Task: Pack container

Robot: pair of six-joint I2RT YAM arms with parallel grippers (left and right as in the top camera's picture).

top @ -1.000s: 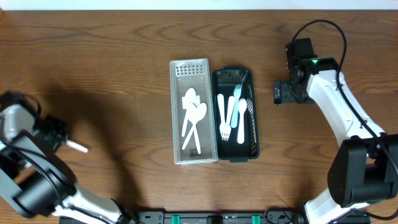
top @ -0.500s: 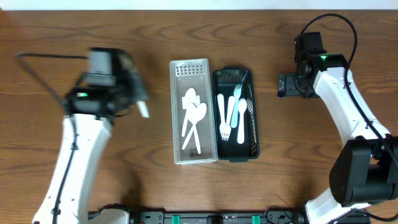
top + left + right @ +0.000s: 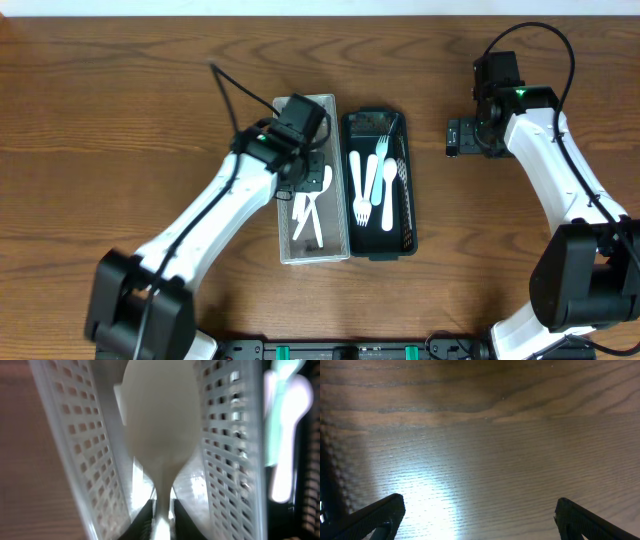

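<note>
A white perforated tray [image 3: 282, 215] holds white spoons [image 3: 305, 215]. Touching its right side, a black container [image 3: 408, 225] holds white forks and a pale blue utensil [image 3: 376, 172]. My left gripper [image 3: 308, 160] hangs over the upper half of the white tray. In the left wrist view its fingers [image 3: 145, 522] are opening to let go of the handle of a white spoon [image 3: 160, 415], whose bowl points down the length of the tray [image 3: 70, 445]. My right gripper [image 3: 455, 138] stands to the right of the black container, open over bare wood [image 3: 479, 510] with nothing between its fingers.
The brown wooden table [image 3: 150, 90] surrounds both trays. The left arm [image 3: 200, 235] runs diagonally from the front left toward the white tray. The right arm [image 3: 560, 180] runs along the right side.
My left arm swung from the far left edge across the table to above the white tray, carrying the white spoon. The right gripper shifted slightly and then stayed still.
</note>
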